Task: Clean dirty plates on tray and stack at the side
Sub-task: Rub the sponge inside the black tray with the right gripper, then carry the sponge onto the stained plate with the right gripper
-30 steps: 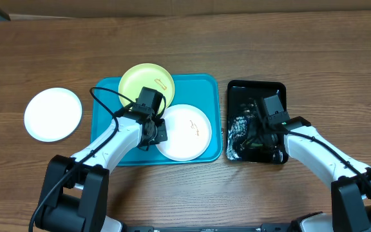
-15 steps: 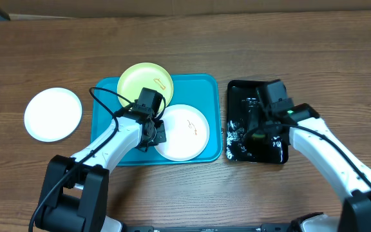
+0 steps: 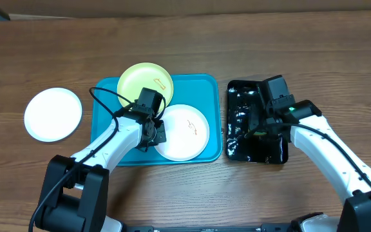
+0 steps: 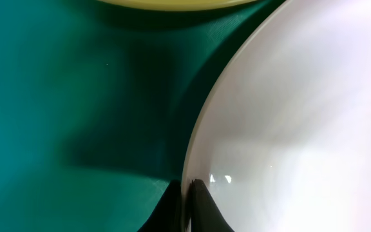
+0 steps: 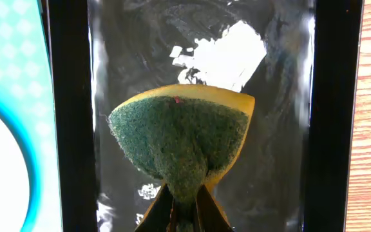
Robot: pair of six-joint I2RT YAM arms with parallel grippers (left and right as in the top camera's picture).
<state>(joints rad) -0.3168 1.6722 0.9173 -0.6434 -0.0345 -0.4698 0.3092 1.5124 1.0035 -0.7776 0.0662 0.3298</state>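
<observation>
The turquoise tray (image 3: 105,122) holds a white plate (image 3: 185,132) with orange-brown smears and a pale yellow-green plate (image 3: 140,80) with a smear, resting on the tray's far rim. My left gripper (image 3: 154,132) is shut on the white plate's left rim; the wrist view shows the fingers (image 4: 187,203) pinching that rim (image 4: 288,129). A second white plate (image 3: 53,114) lies on the table left of the tray. My right gripper (image 5: 184,206) is shut on a green-and-yellow sponge (image 5: 182,135), held above the black tray (image 3: 237,96).
The glossy black tray (image 5: 330,116) holds a wet film and sits right of the turquoise tray (image 5: 18,77). Bare wooden table (image 3: 340,64) lies around both trays.
My right gripper has lifted with the sponge and shifted a little toward the far side of the black tray. The left arm and the plates have not moved.
</observation>
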